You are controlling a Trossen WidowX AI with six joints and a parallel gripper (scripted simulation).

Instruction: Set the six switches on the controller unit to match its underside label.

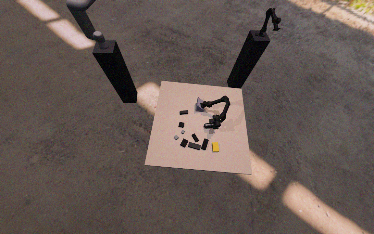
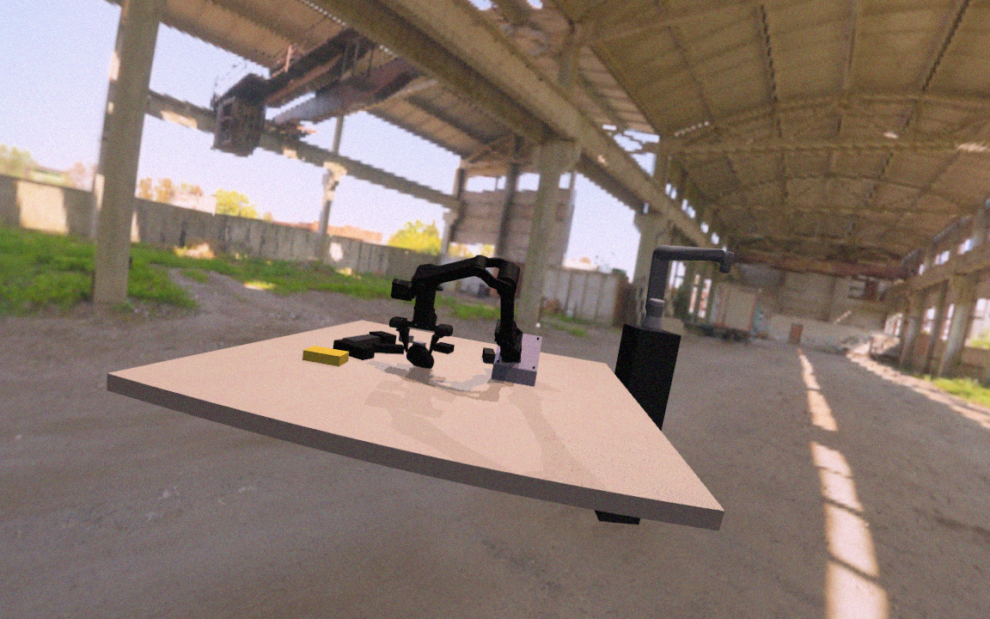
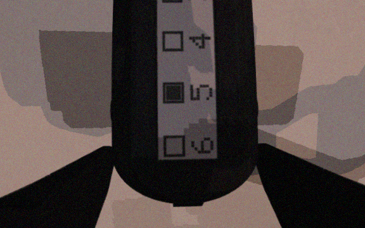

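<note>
My arm (image 1: 225, 105) rises from its base, folds at a high elbow (image 2: 507, 272), and the forearm runs out about level. The wrist (image 2: 423, 306) is bent straight down. My fingers are spread wide and point at the surface, off it. They clamp the controller unit (image 3: 135, 95) between them, one finger on each long side, and it hangs clear of the surface.

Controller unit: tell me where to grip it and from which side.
Grip the controller unit across its two long, straight, parallel sides, coming from the label face, as the gripper does now. Its end is rounded, so fingers would likely slip there.
</note>
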